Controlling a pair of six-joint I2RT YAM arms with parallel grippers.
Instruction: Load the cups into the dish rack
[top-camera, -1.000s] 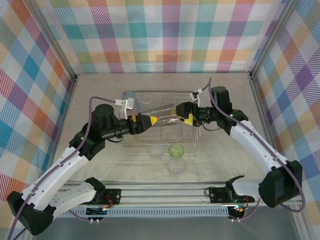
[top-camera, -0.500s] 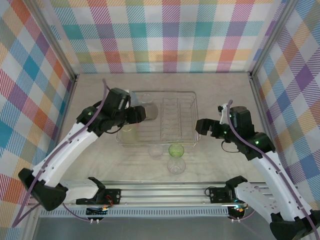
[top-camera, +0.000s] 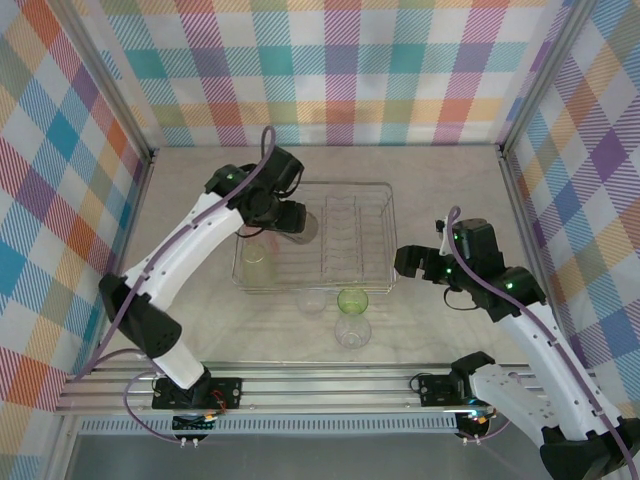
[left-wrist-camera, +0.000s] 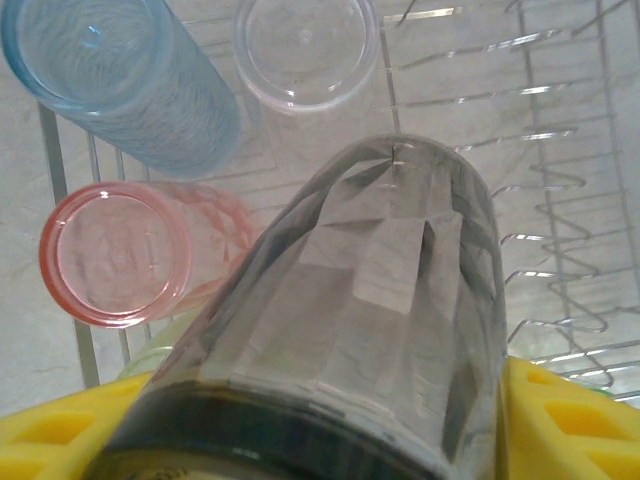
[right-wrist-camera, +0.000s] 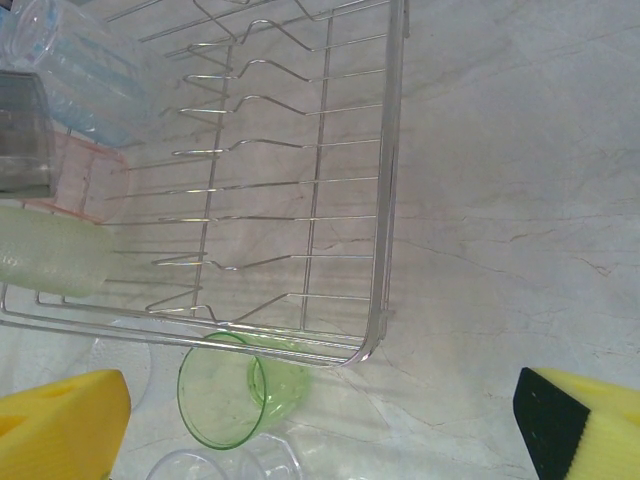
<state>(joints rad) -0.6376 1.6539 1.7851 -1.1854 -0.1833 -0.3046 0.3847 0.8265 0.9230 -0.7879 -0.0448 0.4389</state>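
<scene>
Pastel checked walls close in a pale marbled table (top-camera: 450, 180), with the silvery wire dish rack (top-camera: 388, 230) at its middle. Over the rack's left bay hangs the left gripper (top-camera: 288, 218), its yellow pads (left-wrist-camera: 560, 420) closed partway around a smoky grey cup (left-wrist-camera: 380, 300). That cup is translucent, with faceted sides and a darker band close to the pads. Whether that band is the rim or the base, I can't quite make out.

To my eye this is the placing step. The next move calls for lowering the grey cup onto the wires beside its neighbours and releasing it without knocking them. Already in the rack are a blue cup (left-wrist-camera: 120, 80), a clear cup (left-wrist-camera: 305, 45), a pink cup (left-wrist-camera: 115, 255) and a yellow-green cup (right-wrist-camera: 50, 250).

Just off the rack's right side, the right gripper (right-wrist-camera: 320, 415) stands wide open and empty. Not yet loaded, on the table in front of the rack, are a green cup (right-wrist-camera: 235, 390), a second clear cup (top-camera: 312, 300) and a third clear cup (top-camera: 352, 333).
</scene>
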